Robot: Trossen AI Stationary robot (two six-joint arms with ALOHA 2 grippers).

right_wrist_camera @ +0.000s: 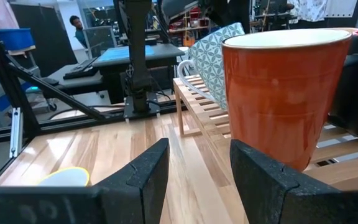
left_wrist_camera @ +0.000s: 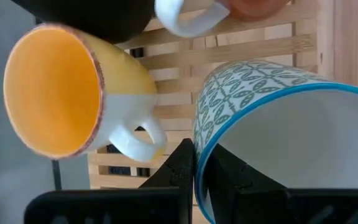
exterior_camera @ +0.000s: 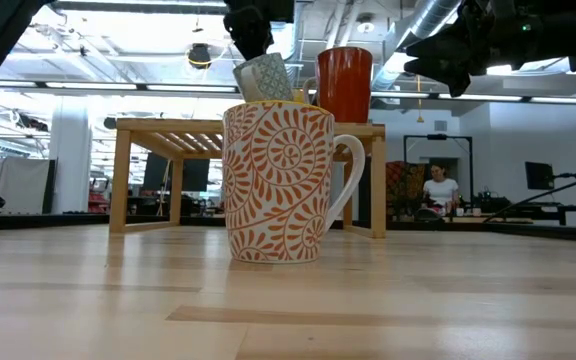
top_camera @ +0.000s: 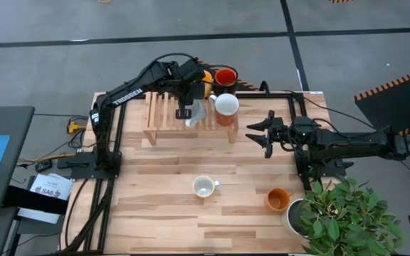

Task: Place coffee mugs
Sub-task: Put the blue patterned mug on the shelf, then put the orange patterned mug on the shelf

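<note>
Swirl-patterned mug (exterior_camera: pixel 278 182) upright, left claw (left_wrist_camera: pixel 194 177) pinching tilted teal-patterned mug (left_wrist_camera: pixel 278 130) rim, right claw (right_wrist_camera: pixel 194 168) spread.

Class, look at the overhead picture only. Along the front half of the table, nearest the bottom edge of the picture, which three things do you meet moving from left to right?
white mug → orange mug → green potted plant

Left end effector (top_camera: pixel 184 108) reaches forward, fingers seemingly pinched together; right end effector (top_camera: pixel 256 132) hovers with fingers spread.
</note>
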